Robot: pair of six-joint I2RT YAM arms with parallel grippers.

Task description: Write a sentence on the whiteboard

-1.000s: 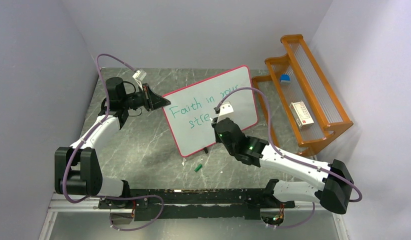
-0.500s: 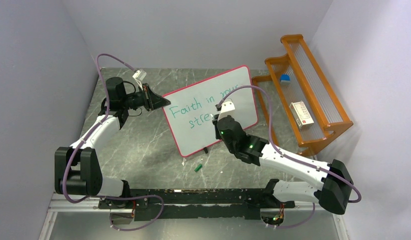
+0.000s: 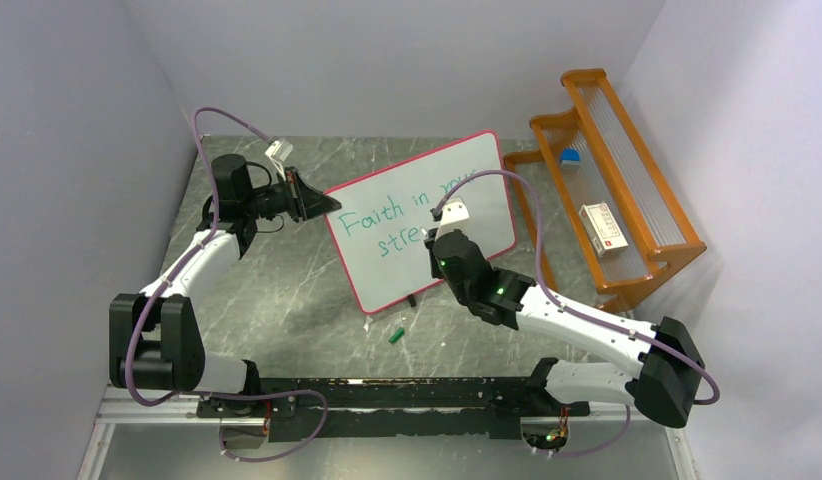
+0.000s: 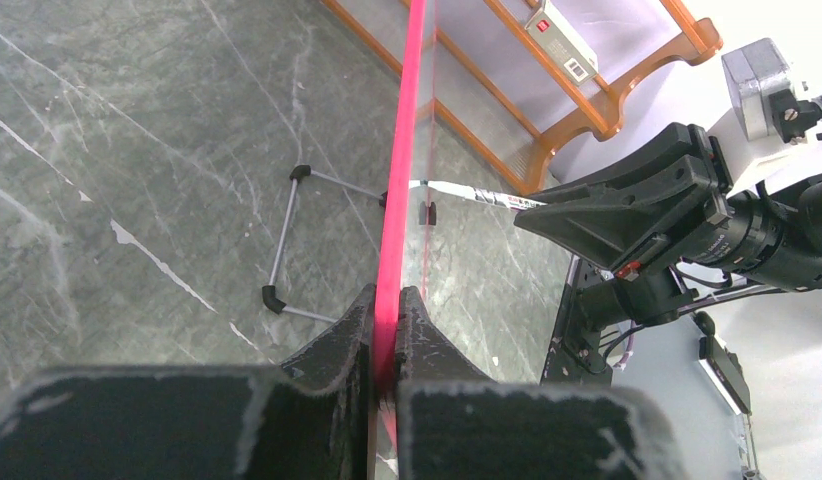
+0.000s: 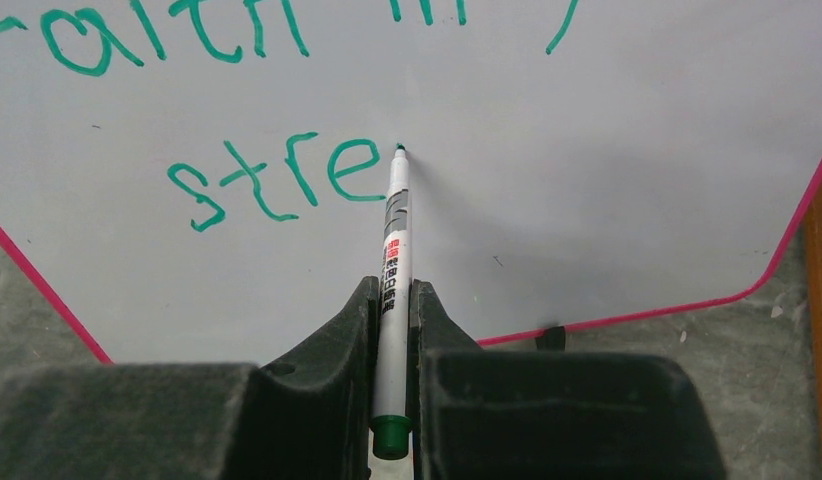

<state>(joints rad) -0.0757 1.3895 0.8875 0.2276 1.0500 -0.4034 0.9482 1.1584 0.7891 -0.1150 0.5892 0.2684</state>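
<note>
The whiteboard [image 3: 389,272] stands tilted on the counter [image 3: 287,290] (between both arms). The left jaws are clenched on its pink edge. The right jaws grasp a marker [image 5: 394,250], its tip touching the board just after the sentence [image 3: 392,228] reaches "stre".

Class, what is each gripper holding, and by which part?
The left gripper clamps the whiteboard by its pink frame. The right gripper grips the marker by its barrel, near its green end.
</note>
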